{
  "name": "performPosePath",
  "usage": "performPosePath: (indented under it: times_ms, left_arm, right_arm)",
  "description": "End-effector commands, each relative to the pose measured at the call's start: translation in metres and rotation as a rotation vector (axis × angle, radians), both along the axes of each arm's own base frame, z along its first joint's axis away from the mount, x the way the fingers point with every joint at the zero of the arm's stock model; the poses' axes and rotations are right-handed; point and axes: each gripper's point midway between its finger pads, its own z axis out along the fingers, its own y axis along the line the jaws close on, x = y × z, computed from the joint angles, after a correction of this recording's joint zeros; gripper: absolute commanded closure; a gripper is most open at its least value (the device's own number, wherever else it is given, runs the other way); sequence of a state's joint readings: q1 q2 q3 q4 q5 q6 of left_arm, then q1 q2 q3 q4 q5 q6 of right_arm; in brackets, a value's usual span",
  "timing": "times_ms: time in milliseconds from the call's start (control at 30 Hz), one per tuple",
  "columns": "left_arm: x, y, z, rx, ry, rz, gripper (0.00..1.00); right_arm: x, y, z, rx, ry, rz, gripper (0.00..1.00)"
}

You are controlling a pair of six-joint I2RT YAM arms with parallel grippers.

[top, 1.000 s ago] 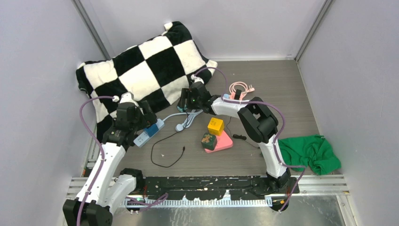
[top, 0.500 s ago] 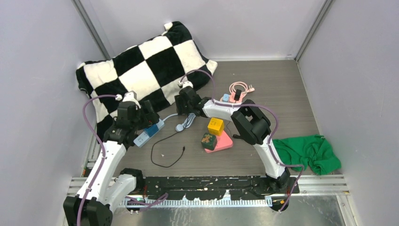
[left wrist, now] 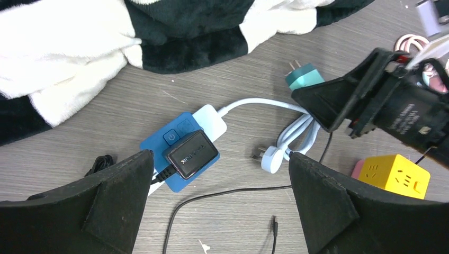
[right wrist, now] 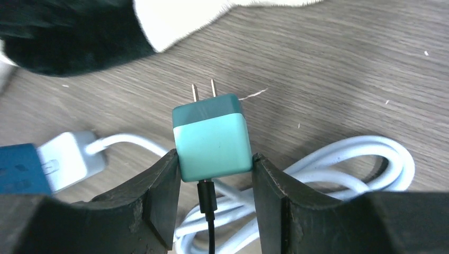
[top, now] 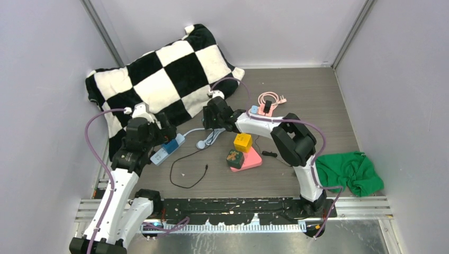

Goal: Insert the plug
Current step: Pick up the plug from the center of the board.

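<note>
The left gripper (left wrist: pixel 219 157) hangs spread wide above the strip (left wrist: pixel 209 120), whose blue end carries a black adapter (left wrist: pixel 190 153). Farther out and to the right, the right gripper (right wrist: pixel 213 159) is clamped on the teal plug (right wrist: pixel 212 140). One finger presses each flank, the prongs (right wrist: pixel 204 91) point away past the fingertips, and its black cable trails back between them. Below lies the coiled white cord (right wrist: pixel 344 159), and beyond it the pillow (right wrist: pixel 63 32).

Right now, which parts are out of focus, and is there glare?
Right wrist view: the teal plug is sharp, the pillow and power strip at the edges are blurred. Left wrist view: the power strip is sharp, the left tool dark, showing no detail. Top view: even light, no strong glare.
</note>
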State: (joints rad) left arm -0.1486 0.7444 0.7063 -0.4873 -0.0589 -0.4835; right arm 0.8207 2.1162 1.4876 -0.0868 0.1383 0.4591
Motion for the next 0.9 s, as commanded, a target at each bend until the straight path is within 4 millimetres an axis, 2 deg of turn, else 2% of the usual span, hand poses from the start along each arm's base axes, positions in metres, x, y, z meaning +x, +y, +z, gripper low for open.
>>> performPosePath:
  times_ms: [0,133,233,367,433,567,733,867]
  left_arm:
    - [0.004,-0.004,0.022,0.011,-0.074,-0.045,0.0]
    - [0.007,-0.016,0.03,-0.009,-0.109,-0.114,0.01]
    - [0.008,-0.031,0.038,-0.069,-0.134,-0.175,0.07]
    - [0.009,-0.053,0.05,-0.206,-0.152,-0.228,0.11]
    - [0.008,-0.063,0.058,-0.285,-0.155,-0.246,0.12]
    - [0.01,-0.078,0.069,-0.424,-0.159,-0.257,0.12]
    - [0.014,-0.088,0.076,-0.526,-0.153,-0.265,0.13]
    - [0.017,-0.096,0.077,-0.584,-0.144,-0.28,0.17]
  right_arm:
    - [0.004,0.008,0.097,0.219,-0.11,-0.039,0.58]
    - [-0.002,-0.004,0.131,0.303,-0.116,-0.112,0.58]
    - [-0.009,-0.012,0.142,0.37,-0.085,-0.183,0.58]
    - [-0.02,-0.011,0.162,0.545,-0.064,-0.205,0.58]
    - [-0.027,-0.015,0.159,0.598,-0.046,-0.233,0.59]
    - [-0.04,-0.014,0.168,0.682,-0.073,-0.235,0.6]
    - [-0.062,-0.006,0.176,0.673,-0.148,-0.178,0.59]
    - [-0.078,0.004,0.186,0.67,-0.204,-0.138,0.59]
